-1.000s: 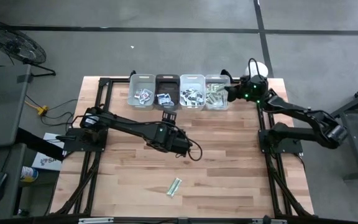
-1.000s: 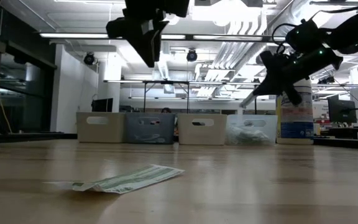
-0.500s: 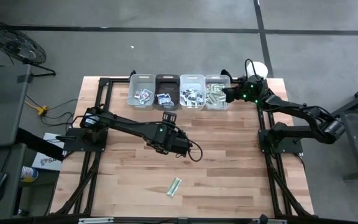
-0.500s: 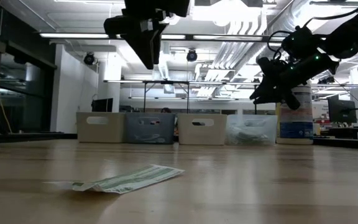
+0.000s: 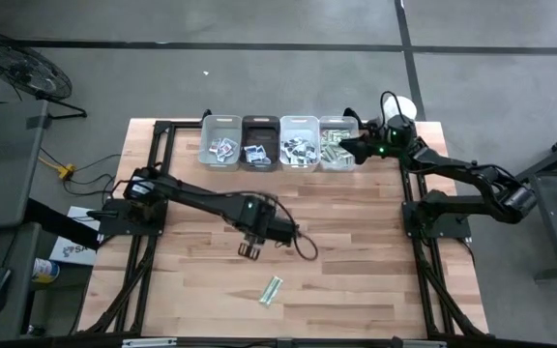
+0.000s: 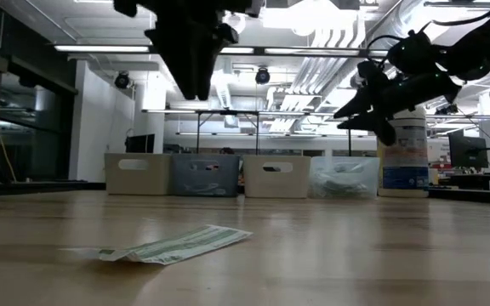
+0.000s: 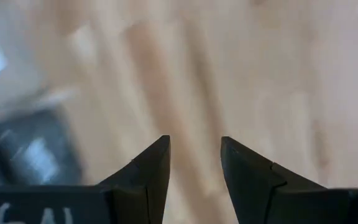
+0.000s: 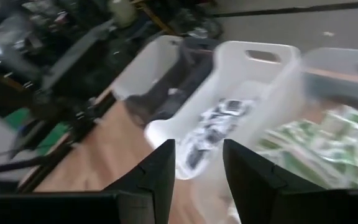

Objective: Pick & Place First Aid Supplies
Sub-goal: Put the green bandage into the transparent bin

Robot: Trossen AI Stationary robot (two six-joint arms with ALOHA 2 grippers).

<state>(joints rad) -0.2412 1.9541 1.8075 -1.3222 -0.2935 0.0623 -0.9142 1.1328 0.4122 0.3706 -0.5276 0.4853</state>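
Note:
One green-and-white strip packet (image 5: pixel 273 290) lies flat on the wooden table near its front edge, also in the low view (image 6: pixel 173 245). My left gripper (image 5: pixel 249 251) hangs above the table's middle, pointing down, open and empty (image 7: pixel 194 149), a short way on the far left side of the packet. Four small bins stand in a row at the far edge. My right gripper (image 5: pixel 344 147) hovers over the rightmost clear bin (image 5: pixel 337 155), open with nothing between its fingers (image 8: pixel 197 152). That bin holds green-and-white packets (image 8: pixel 319 143).
The other bins, pale (image 5: pixel 221 143), dark (image 5: pixel 260 143) and white (image 5: pixel 299 143), hold small white packets with dark marks. A tall white canister with a blue label (image 6: pixel 405 153) stands at the far right corner. Black frame rails run along the table's sides. Bare wood surrounds the lone packet.
My left gripper has swung from tilting toward the bins to pointing down, shifting slightly toward the near edge. My right gripper, staying over the rightmost bin, has tipped up toward level and opened its fingers. The packet on the table has not moved.

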